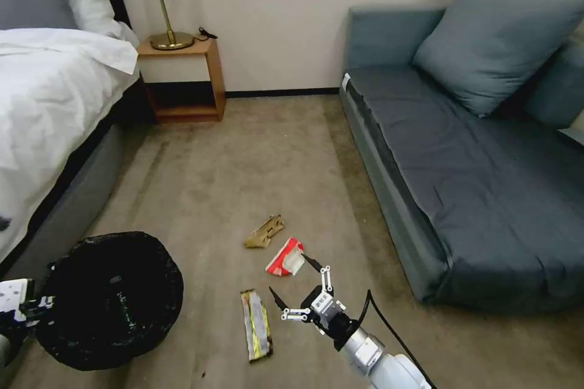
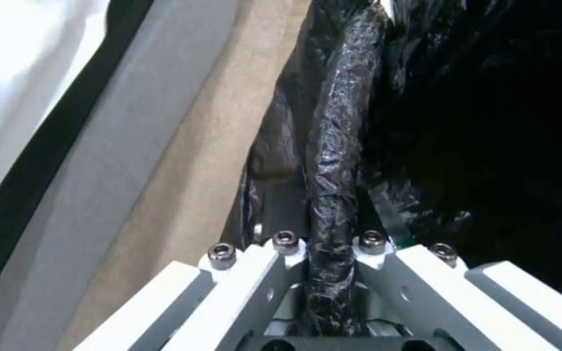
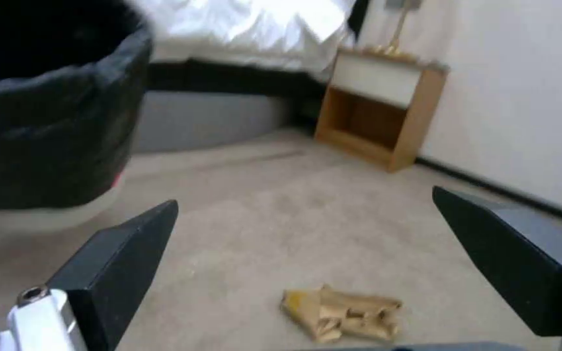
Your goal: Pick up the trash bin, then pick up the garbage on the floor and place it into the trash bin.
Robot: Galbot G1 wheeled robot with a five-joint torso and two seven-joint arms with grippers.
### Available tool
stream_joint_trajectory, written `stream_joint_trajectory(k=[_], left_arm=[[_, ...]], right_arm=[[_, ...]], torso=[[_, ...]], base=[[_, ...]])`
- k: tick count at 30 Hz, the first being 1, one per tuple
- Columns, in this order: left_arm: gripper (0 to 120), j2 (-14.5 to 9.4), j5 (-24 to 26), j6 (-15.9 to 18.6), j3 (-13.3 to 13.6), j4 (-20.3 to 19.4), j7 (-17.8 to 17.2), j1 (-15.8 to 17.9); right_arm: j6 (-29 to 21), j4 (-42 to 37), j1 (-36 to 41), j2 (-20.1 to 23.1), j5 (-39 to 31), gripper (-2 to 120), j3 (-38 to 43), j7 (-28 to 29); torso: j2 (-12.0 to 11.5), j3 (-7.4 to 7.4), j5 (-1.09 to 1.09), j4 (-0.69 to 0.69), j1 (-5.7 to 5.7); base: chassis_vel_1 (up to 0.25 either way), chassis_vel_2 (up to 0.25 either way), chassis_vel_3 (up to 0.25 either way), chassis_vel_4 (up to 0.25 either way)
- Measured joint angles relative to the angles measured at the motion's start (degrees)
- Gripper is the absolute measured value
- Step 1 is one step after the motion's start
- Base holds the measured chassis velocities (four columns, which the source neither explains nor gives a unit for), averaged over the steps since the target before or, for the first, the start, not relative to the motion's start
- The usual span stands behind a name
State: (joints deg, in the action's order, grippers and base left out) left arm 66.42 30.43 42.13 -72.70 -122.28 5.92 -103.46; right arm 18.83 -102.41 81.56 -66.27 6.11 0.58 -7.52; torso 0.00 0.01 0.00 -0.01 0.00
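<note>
Now: bin gripped on the left, right fingers wide over the litter

Down at the lower left of the head view, left gripper (image 1: pixel 38 304) clamped on the rim of the trash bin (image 1: pixel 109 298), bag-covered edge pinched between its fingers (image 2: pixel 281 214) as seen from the left wrist. Black bag lining the bin, crinkled and folded over the rim; white wall of the bin visible under the bag (image 3: pixel 47 217) from the right wrist. Bin close beside the bed (image 1: pixel 48 109), above the carpet (image 1: pixel 243 158).

Lower centre, right gripper (image 1: pixel 295 279) spread wide, black fingertips (image 3: pixel 118 263) far apart, low over the floor. Just beside it, the red-and-white wrapper (image 1: pixel 286 257), near one fingertip. Long yellow-silver wrapper (image 1: pixel 256 324) flat on the carpet, to the left of the gripper and near it. Crumpled tan paper (image 1: pixel 265 231) a little farther toward the wall, framed between the open fingers from the right wrist (image 3: pixel 341 312), not touched.

Behind: wooden nightstand (image 1: pixel 182 79) with a brass lamp (image 1: pixel 164 6), and a blue-grey sofa (image 1: pixel 462 152) on the right.
</note>
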Motion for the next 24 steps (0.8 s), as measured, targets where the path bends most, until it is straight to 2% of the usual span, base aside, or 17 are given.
stream_joint_trajectory(k=[3,5,6,8,9,10,13,14,17,20,24], left_arm=[[2,-0.11,0.02,0.00,0.09,0.07,0.01,0.14],[2,-0.15,0.02,-0.01,0.23,0.09,-0.01,0.27],[2,-0.15,0.02,-0.01,0.23,0.09,-0.01,0.27],[2,-0.15,0.01,0.00,0.29,-0.08,-0.05,0.30],[2,-0.14,-0.02,0.00,0.30,-0.40,-0.11,0.31],[2,-0.14,-0.02,0.00,0.30,-0.40,-0.11,0.31],[2,0.07,-0.04,0.00,0.21,-1.27,-0.13,0.09],[2,0.07,-0.04,0.00,0.21,-1.27,-0.13,0.09],[2,0.06,-0.07,0.00,0.08,-1.47,-0.13,-0.26],[2,-0.01,-0.15,0.00,0.08,-1.91,-0.23,0.05],[2,0.76,-0.20,0.00,0.19,-4.26,-0.35,0.05]], right_arm=[[-1.31,0.38,-0.65,0.93,-1.94,100,-0.93,-1.46],[-6.27,0.82,-2.00,2.55,-4.66,100,-2.86,-2.87],[-6.27,0.82,-2.00,2.55,-4.66,100,-2.86,-2.87],[-13.23,0.83,-3.65,3.62,-6.77,100,-4.94,-2.75],[-18.37,0.85,-5.17,4.23,-8.23,100,-6.83,-2.73],[-18.37,0.85,-5.17,4.23,-8.23,100,-6.83,-2.73],[-29.44,1.87,-10.11,4.86,-12.53,100,-11.63,-1.70],[-29.44,1.87,-10.11,4.86,-12.53,100,-11.63,-1.70],[-34.61,4.66,-15.13,4.13,-16.79,100,-15.69,-0.76],[-37.04,6.59,-17.55,3.05,-19.12,100,-17.73,0.54],[-41.60,9.94,-21.27,1.08,-22.73,100,-21.71,4.15]], torso=[[0.00,0.00,0.00,-0.02,0.00],[0.00,0.00,0.00,-0.01,0.00],[0.00,0.00,0.00,-0.01,0.00],[0.00,-0.01,0.00,0.01,0.00],[0.00,-0.01,0.00,0.01,0.00],[0.00,-0.01,0.00,0.01,0.00],[0.00,-0.01,0.01,0.01,0.00],[0.00,-0.01,0.01,0.01,0.00],[0.00,0.00,0.00,0.02,0.00],[0.00,-0.01,0.00,0.02,0.00],[0.00,-0.01,0.00,0.00,0.00]], base=[[-0.149,0.132,0.151,-0.138],[-0.069,0.075,0.084,-0.076],[-0.069,0.075,0.066,-0.050],[-0.003,0.012,0.033,-0.001],[0.000,0.000,0.000,0.000],[0.000,0.000,0.000,0.000],[0.000,0.000,0.000,0.000],[0.000,0.000,0.000,0.000],[0.000,0.000,0.000,0.000],[0.000,0.000,0.000,0.000],[0.000,0.000,0.000,0.000]])
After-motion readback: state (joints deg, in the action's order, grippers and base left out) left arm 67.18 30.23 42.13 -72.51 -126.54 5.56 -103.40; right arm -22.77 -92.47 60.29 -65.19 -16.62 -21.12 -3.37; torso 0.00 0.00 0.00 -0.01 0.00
